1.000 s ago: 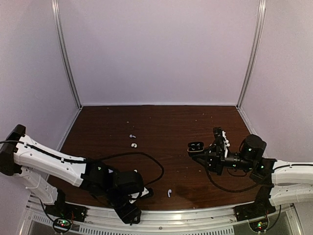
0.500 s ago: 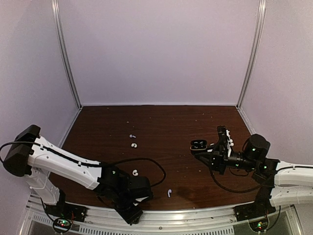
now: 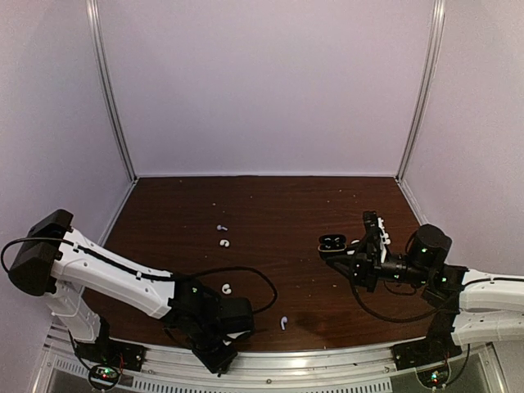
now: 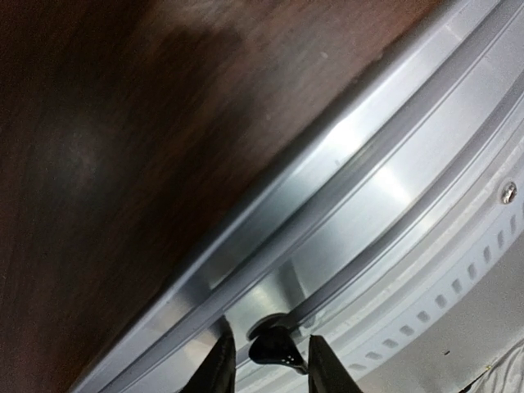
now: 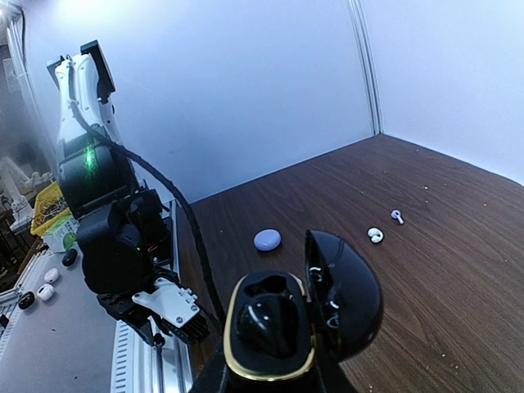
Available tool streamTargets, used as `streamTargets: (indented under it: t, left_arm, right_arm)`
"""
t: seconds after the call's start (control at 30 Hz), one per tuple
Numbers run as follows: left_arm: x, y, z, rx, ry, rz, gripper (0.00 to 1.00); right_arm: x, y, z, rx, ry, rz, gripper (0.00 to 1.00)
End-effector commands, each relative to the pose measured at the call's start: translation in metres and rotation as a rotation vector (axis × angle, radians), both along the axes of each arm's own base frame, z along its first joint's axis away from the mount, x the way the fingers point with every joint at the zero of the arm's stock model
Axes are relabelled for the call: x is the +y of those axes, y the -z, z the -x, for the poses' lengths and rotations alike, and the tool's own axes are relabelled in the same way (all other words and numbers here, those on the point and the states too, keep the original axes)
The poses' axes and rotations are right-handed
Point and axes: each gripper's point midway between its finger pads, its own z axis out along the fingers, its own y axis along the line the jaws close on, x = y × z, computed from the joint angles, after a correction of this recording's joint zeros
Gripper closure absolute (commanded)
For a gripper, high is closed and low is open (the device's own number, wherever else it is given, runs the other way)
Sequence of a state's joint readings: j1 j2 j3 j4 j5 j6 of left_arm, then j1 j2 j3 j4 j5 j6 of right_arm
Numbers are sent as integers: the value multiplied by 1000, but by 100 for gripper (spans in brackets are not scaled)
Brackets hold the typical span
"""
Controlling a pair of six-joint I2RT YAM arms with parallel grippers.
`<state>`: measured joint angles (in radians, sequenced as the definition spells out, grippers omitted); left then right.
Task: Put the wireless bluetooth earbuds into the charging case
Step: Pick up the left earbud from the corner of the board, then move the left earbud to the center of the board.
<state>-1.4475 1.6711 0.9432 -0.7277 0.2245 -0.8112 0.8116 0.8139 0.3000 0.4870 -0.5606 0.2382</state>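
Above the right side of the dark wooden tabletop [image 3: 270, 205], the right pincer [image 3: 334, 250] grips a glossy black gold-rimmed charging case [image 3: 331, 241], lid open. Scattered left of centre lie small white wireless earbuds [image 3: 224, 242]. At the near silver rail [image 4: 385, 188], the left pincer [image 4: 272, 372] stands narrow around a small glossy black piece [image 4: 274, 348]; whether it is gripped cannot be told.

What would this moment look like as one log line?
left fingers: around small black object, grip unclear | right fingers: holding open charging case | white earbuds: loose on table
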Motion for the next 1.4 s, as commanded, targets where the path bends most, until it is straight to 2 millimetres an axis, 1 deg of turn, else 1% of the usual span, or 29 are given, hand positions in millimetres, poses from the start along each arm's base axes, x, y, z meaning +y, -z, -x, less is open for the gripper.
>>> streamTargets:
  t: [0.0, 0.07, 0.27, 0.43, 0.57, 0.67, 0.73, 0.83, 0.9, 0.93, 1.07, 1.13, 1.2, 1.23, 1.27, 1.37]
  left_arm:
    - [2, 6, 1, -2, 15, -28, 72]
    - [3, 7, 2, 0, 19, -30, 76]
    - [3, 6, 2, -2, 22, -26, 79]
    - [-2, -4, -6, -48, 22, -16, 80]
    - [-6, -16, -18, -99, 9, 4, 81]
    - [-10, -27, -37, -148, -19, 27, 81]
    - [-16, -37, -56, -188, -39, 63, 81]
    - [-30, -50, -94, -255, -62, 126, 81]
    - [-38, -52, -121, -289, -67, 150, 81]
    - [-40, -54, -138, -333, -70, 147, 81]
    - [-52, -54, -184, -368, -76, 185, 81]
    - [-59, -53, -197, -354, -57, 206, 81]
    - [-62, -49, -207, -355, -28, 192, 81]
    - [-63, -44, -209, -344, -12, 177, 81]
    - [-66, -43, -210, -337, 7, 170, 81]
    - [-65, -34, -208, -308, 52, 133, 81]
  right_arm:
    - [-3, 0, -4, -12, 23, -4, 100]
    - [-3, 1, -4, -11, 22, -2, 100]
    - [-3, 1, -4, -11, 25, -1, 100]
    - [-3, 1, -4, -12, 27, -1, 100]
    - [-3, 1, -5, -11, 27, 0, 100]
    - [-3, 1, -5, -12, 28, -1, 100]
    - [-3, 1, -5, -12, 29, -2, 100]
    - [-4, 1, -6, -14, 34, -3, 100]
    - [-4, 0, -8, -17, 44, -4, 100]
    - [-5, 0, -8, -17, 49, -3, 100]
    - [-11, -5, -11, -21, 77, -15, 100]
    - [-15, -8, -14, -23, 97, -24, 100]
    - [-17, -9, -15, -23, 105, -27, 100]
    - [-17, -10, -14, -22, 105, -27, 100]
    - [-18, -11, -15, -22, 109, -27, 100]
    - [-20, -15, -15, -23, 118, -35, 100]
